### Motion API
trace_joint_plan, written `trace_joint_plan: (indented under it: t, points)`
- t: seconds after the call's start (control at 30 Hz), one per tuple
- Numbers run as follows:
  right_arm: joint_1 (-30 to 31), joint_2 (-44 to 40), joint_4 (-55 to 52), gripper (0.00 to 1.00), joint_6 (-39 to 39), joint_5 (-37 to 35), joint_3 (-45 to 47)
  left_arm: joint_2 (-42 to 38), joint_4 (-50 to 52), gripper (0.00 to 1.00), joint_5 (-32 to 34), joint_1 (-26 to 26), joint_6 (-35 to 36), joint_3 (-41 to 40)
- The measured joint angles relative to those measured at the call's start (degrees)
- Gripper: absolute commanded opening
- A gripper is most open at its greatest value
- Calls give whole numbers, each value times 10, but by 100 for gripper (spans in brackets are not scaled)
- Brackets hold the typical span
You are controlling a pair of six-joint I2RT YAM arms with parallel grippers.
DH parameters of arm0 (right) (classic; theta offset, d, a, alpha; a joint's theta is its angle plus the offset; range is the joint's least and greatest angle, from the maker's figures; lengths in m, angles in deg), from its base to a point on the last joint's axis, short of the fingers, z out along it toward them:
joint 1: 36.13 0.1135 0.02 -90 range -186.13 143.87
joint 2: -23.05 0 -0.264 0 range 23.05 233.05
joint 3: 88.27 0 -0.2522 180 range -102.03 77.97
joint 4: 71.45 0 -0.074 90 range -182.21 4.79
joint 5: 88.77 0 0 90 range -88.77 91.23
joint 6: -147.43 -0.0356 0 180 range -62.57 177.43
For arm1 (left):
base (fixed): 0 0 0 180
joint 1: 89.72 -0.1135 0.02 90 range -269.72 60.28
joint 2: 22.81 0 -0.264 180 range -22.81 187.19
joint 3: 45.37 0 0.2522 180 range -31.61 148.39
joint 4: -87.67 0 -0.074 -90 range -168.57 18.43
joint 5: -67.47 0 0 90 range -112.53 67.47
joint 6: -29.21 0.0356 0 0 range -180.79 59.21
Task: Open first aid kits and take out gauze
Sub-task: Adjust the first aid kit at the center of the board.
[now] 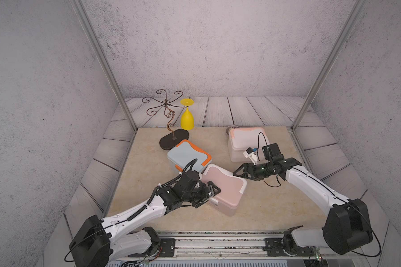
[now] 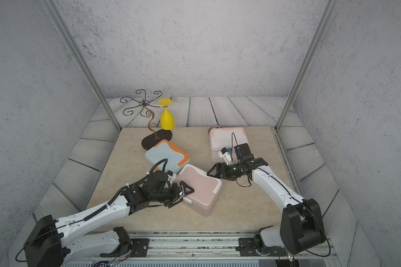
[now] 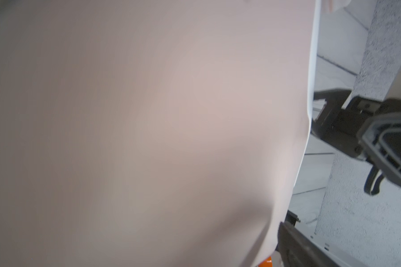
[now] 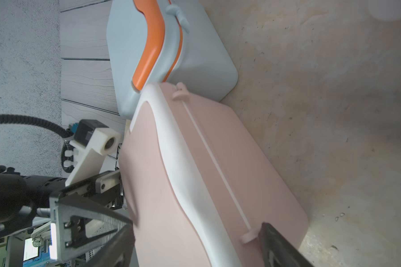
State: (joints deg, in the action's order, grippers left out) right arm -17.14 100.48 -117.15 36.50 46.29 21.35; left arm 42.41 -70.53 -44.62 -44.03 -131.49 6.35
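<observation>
Enclosed behind by a grey, speckled back wall [image 1: 206,46] and flanked by side walls [image 1: 33,92] of the same rough plaster finish. Framed by two slanting aluminium posts [image 1: 106,67], rising from the far corners of the desk [image 1: 144,166]. Floored with pale grey wood-grain planks [image 1: 241,111], laid around the beige, marble-patterned desk top on three sides. Bounded along the near edge by a grooved metal rail [image 1: 218,242]. Lit softly and evenly from above, with only faint, diffuse shadows on the desk.
</observation>
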Motion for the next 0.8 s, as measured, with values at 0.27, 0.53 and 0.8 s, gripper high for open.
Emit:
trace_joint_plan:
  t: [0.27,0.53,0.8]
  points:
    - [23,-27,7,83,-12,-16,31,98,16,93,-36,-99,94,82]
    - [61,-27,4,81,-39,-29,47,207,9,93,-112,-145,172,167]
    - [70,-28,-48,89,-47,-114,8,170,-7,96,-155,-148,188,138]
